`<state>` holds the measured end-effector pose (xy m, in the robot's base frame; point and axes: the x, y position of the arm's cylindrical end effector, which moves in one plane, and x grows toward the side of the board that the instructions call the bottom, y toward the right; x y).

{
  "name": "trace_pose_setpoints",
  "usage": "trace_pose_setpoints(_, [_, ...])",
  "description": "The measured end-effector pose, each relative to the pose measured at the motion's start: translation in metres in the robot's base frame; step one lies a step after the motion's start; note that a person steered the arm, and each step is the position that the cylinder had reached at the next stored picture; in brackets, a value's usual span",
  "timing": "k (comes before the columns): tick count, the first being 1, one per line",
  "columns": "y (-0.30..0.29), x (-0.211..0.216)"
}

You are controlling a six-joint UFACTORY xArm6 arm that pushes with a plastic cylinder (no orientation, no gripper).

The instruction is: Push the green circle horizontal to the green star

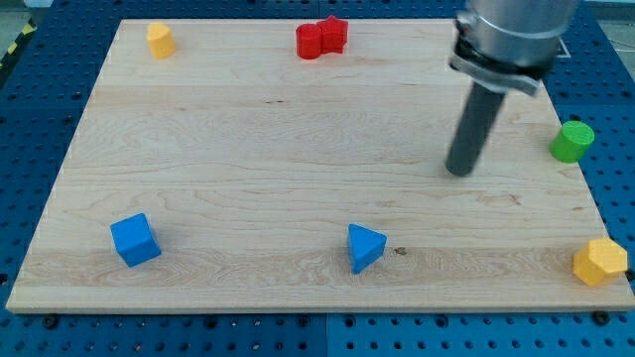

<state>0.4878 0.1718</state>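
No claw here, just my tip (459, 171) down on the desk (248, 198), touching nothing. The green circle (572, 141) sits near, at the view's right edge. It looks light, stiff, prone to slide; push its flank centrally. No green star visible.

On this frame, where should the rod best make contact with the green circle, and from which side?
No grip is possible; my tip can only push. The green circle stands upright at the board's right edge, to the view's right of my tip and apart from it. Its round side wall suits a centred push. No green star is visible, so the side is undecided.
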Motion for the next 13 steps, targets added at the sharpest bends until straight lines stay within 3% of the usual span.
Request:
trace_pose_setpoints(1, [0.066, 0.028])
trace_pose_setpoints(2, [0.156, 0.015])
trace_pose_setpoints(3, [0.172, -0.009])
trace_pose_setpoints(5, [0.119, -0.092])
trace_pose_setpoints(6, [0.104, -0.107])
trace_pose_setpoints(8, [0.16, -0.091])
trace_pose_setpoints(9, [0.155, -0.059])
trace_pose_setpoints(11, [0.05, -0.058])
trace_pose_setpoints(13, [0.033, -0.033])
